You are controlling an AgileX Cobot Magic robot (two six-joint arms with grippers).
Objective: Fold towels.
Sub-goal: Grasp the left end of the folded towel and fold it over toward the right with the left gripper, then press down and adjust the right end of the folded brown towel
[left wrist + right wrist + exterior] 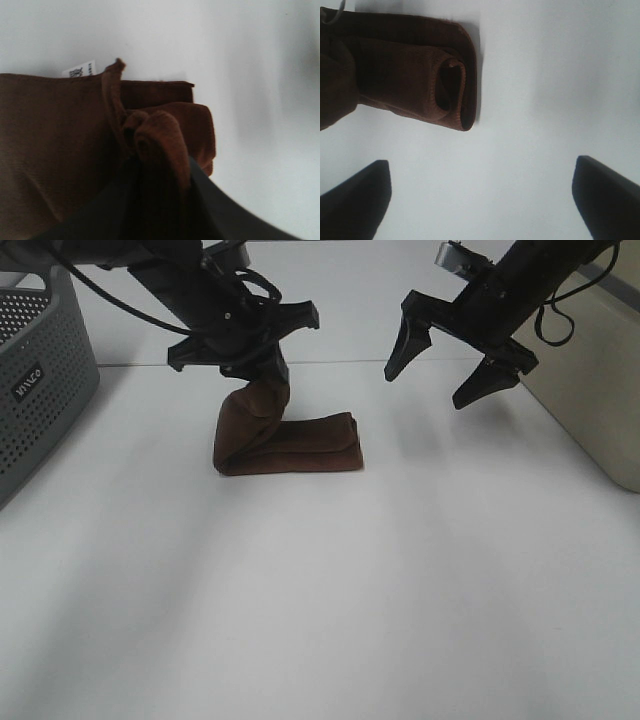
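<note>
The dark reddish-brown terry-cloth towel [310, 445] lies as a thick folded bundle on the white table [320, 600], far and left of centre. It looks soft, light and limp (its raised end sags in a rumpled column), so a pinch on a doubled edge should hold best. The left gripper [262, 388] is clamped on the bundle's left end, held up off the table, while the right gripper [428, 386] hangs to the right of the towel, fingers spread wide, touching nothing.

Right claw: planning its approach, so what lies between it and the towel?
Only bare white table lies between the right claw and the towel; the exterior high and right wrist views both show it.
</note>
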